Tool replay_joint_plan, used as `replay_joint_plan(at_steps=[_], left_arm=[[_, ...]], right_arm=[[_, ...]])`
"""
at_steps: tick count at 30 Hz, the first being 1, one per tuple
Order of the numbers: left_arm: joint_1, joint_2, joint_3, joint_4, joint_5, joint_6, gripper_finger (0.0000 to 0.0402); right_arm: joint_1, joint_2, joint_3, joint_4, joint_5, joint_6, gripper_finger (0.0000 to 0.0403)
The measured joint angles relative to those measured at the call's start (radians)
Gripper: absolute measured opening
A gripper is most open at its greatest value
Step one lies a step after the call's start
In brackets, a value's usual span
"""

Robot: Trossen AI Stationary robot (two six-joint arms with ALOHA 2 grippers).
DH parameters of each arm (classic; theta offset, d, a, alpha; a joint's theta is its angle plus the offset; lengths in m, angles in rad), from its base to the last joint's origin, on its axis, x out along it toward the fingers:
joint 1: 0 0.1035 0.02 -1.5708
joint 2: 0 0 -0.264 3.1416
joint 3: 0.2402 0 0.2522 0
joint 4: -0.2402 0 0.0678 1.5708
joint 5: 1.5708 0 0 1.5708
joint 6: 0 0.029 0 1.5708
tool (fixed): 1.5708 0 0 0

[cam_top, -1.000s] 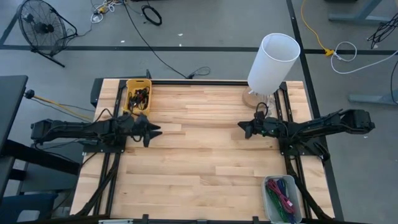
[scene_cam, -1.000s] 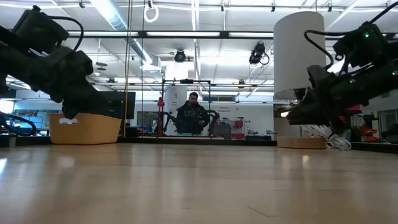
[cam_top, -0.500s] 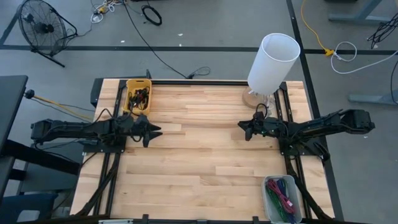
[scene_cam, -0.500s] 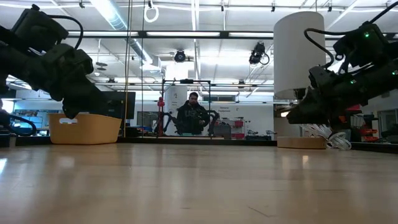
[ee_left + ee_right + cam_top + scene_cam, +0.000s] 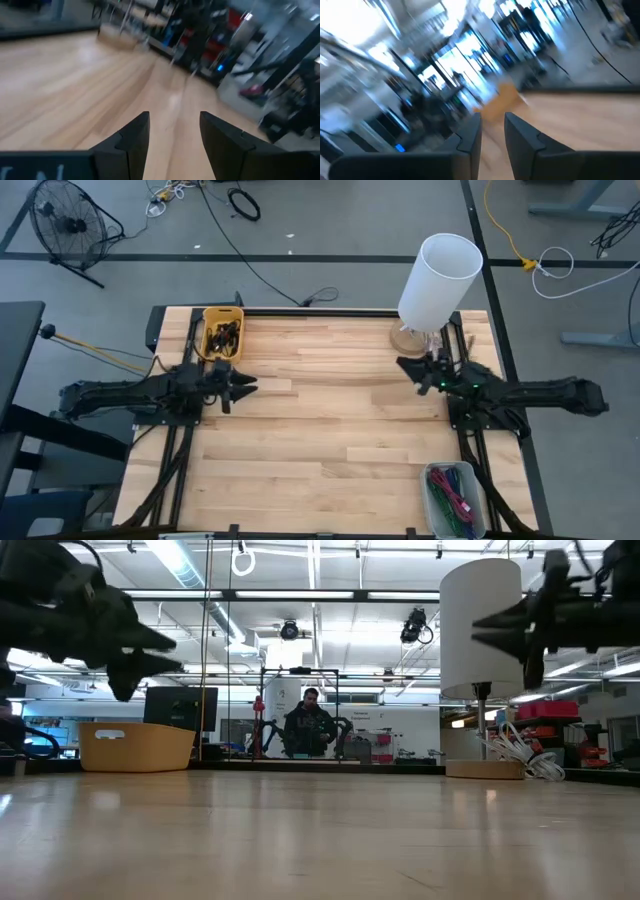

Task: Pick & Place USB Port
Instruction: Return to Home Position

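Over by the table's [image 5: 330,430] left corner, black charger cables [image 5: 224,336] are lying in the yellow bin [image 5: 207,320]; pink and green cables [image 5: 455,490] are sitting in the gray bin [image 5: 431,498] at the opposite right corner. Left gripper [image 5: 248,385] is hovering just beside the yellow bin, fingers apart, carrying nothing. Right gripper [image 5: 403,363] is hanging near the white lamp [image 5: 440,280], fingers narrowly parted, empty. Sorting looks done; arms are likely homing, next needing only a clear retreat to rest
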Motion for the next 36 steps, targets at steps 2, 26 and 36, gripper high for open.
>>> replay_joint_plan(at_steps=[2, 26, 36], left_arm=[[0.000, -0.058, 0.000, 0.001, 0.000, 0.000, 0.0179], [-0.091, -0.212, 0.000, 0.039, -0.007, 0.000, 0.0179], [-0.223, -0.212, 0.000, 0.039, -0.007, 0.000, 0.0179]], right_arm=[[0.000, -0.089, 0.000, 0.000, 0.000, 0.000, 0.0084], [0.027, -0.415, 0.000, 0.090, 0.008, 0.002, 0.0084], [0.026, -0.415, 0.000, -0.193, -0.048, -0.472, 0.0084]])
